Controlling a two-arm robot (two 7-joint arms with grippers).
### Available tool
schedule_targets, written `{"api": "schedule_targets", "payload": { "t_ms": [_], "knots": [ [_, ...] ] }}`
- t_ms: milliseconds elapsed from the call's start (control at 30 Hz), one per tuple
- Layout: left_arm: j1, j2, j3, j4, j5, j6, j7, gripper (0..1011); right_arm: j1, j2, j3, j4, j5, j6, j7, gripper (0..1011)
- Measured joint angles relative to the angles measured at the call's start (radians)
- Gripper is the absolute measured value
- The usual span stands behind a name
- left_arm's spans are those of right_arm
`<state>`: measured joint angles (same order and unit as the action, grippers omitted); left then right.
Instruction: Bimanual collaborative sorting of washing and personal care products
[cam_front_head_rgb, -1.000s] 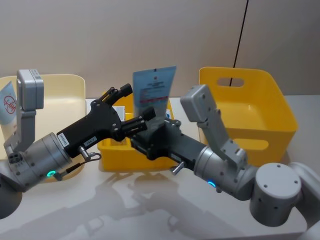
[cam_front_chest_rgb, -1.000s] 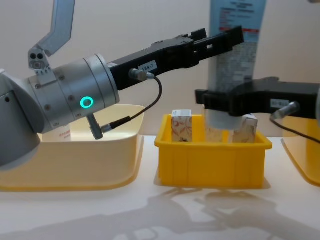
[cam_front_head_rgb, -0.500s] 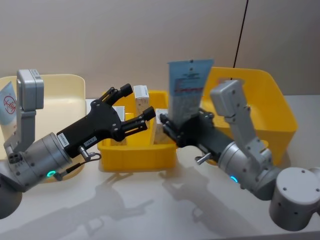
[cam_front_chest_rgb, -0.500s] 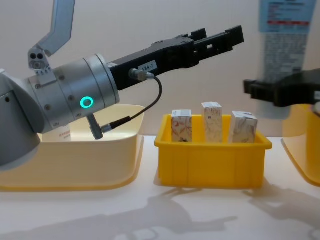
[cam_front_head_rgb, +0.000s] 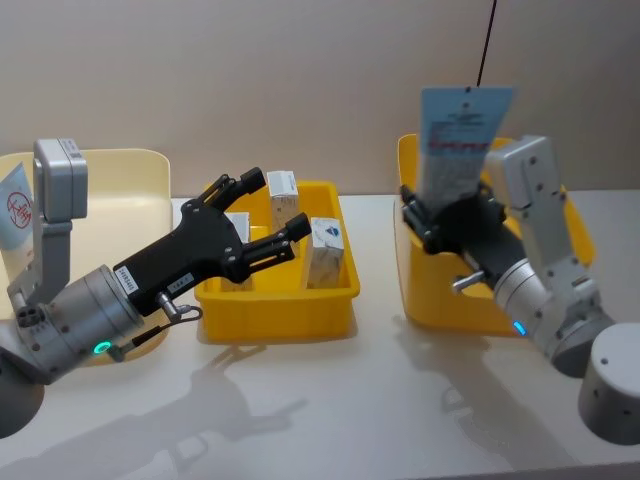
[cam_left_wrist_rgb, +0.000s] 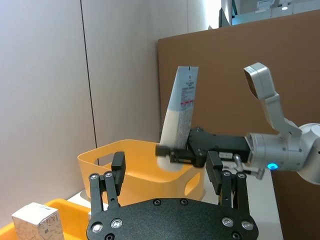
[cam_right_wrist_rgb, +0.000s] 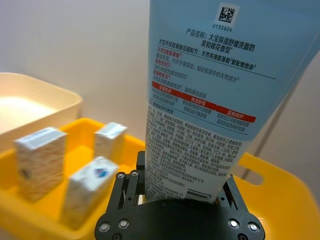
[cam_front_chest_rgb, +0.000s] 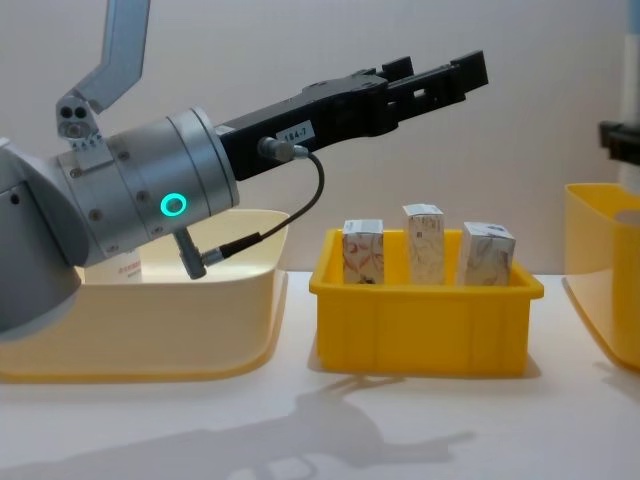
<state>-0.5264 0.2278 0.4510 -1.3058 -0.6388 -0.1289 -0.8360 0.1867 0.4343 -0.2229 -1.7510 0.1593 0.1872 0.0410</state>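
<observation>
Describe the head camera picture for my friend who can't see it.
The right pincer holds a pale-blue tube over the big yellow bin. The left pincer hovers open above a small yellow tray holding three white cartons.

We see two arms of matt silver-grey metal, built from round drum-shaped joints and boxy links with rounded corners. The left arm carries a small glowing teal ring on its wrist drum, with dark screw holes dotted over the drum's face. The right arm shows a small blue-green light. The left gripper and the right gripper are black, with slim angular fingers and flat palm plates studded with silver screws. A white label with dark print sits on the left gripper's body, and a thin black cable loops from a silver plug to the wrist drum.
</observation>
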Motion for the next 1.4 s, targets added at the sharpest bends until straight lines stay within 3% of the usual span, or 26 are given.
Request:
{"api": "schedule_targets", "payload": {
  "t_ms": [600,1400],
  "knots": [
    [0.000,0.000,0.000,0.000,0.000,0.000,0.000,1003,0.063,-0.023,0.059,0.113,-0.085,0.007,-0.116,577],
    [0.000,0.000,0.000,0.000,0.000,0.000,0.000,1003,0.105,-0.082,0.057,0.206,-0.124,0.118,-0.156,577]
  ]
}}
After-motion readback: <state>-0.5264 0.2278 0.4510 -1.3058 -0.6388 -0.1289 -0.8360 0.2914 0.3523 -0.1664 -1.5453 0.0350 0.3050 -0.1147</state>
